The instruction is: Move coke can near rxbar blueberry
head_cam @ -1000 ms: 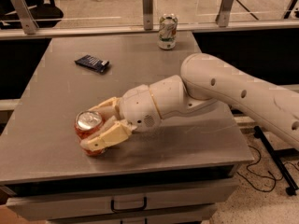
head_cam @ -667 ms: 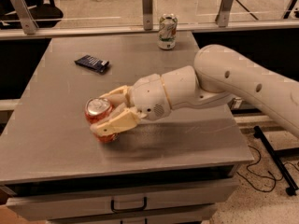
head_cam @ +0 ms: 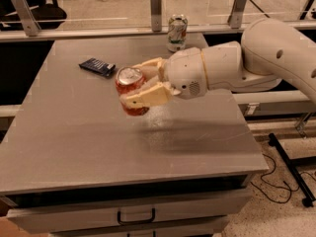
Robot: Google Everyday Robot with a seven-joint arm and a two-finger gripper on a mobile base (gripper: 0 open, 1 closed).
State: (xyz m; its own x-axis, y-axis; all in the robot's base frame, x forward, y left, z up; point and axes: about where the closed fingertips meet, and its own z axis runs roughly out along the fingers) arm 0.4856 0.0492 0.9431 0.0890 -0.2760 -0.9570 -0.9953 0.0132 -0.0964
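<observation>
The coke can (head_cam: 129, 85) is a red-orange can with a silver top, held upright above the grey table (head_cam: 74, 132). My gripper (head_cam: 133, 83) is shut on it, one cream finger behind the can and one in front. The rxbar blueberry (head_cam: 97, 67), a flat dark navy wrapper, lies on the table just left of and behind the can, a short gap away. My white arm reaches in from the right.
A white-and-green can (head_cam: 177, 32) stands at the table's far edge, behind my wrist. A rail with metal posts (head_cam: 156, 8) runs behind the table. Drawers (head_cam: 136, 215) sit under the front edge. Cables and a stand base lie on the floor at right.
My gripper has carried the coke can from the front left of the table up and back toward the navy wrapper. The can is now lifted and close to it.
</observation>
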